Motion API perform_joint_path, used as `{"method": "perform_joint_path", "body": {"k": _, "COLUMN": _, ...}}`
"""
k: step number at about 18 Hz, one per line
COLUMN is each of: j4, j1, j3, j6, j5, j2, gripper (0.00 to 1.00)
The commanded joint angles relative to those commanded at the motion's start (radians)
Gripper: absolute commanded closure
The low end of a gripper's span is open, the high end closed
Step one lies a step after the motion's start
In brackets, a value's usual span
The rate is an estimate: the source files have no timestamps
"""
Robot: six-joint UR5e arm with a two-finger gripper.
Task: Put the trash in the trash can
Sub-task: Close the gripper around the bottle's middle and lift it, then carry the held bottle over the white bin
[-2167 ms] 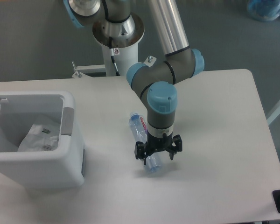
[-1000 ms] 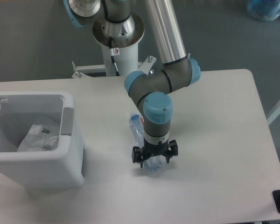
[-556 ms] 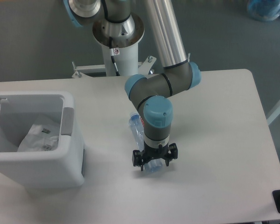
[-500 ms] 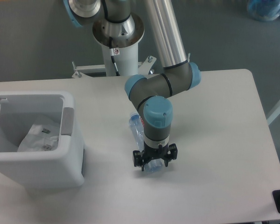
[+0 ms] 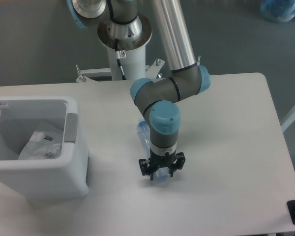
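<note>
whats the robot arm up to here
The arm is clearing trash off the white table. Its gripper is down over a clear plastic bottle lying on its side, fingers on either side of its lower end; whether it is gripped is unclear. A crumpled wrapper already lies inside the white trash can to the left.

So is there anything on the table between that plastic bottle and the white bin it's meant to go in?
Nothing visible. The bottle lies under the gripper, and only bare table separates it from the bin. The bin's top is open, with a crumpled wrapper inside.
</note>
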Motion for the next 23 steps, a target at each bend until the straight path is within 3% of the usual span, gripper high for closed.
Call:
{"method": "perform_joint_path", "body": {"k": 6, "j4": -0.002, "j1": 0.0, "j3": 0.009, "j6": -0.003, "j5": 0.002, "j2": 0.015, "gripper": 0.35}}
{"method": "perform_joint_path", "body": {"k": 14, "j4": 0.0, "j1": -0.003, "j3": 0.012, "j6": 0.002, "j5": 0.002, "j2": 0.19, "gripper": 0.35}}
{"method": "perform_joint_path", "body": {"k": 23, "j4": 0.031, "j1": -0.011, "j3": 0.172, "j6": -0.005, "j5": -0.058, "j2": 0.261, "gripper": 0.36}}
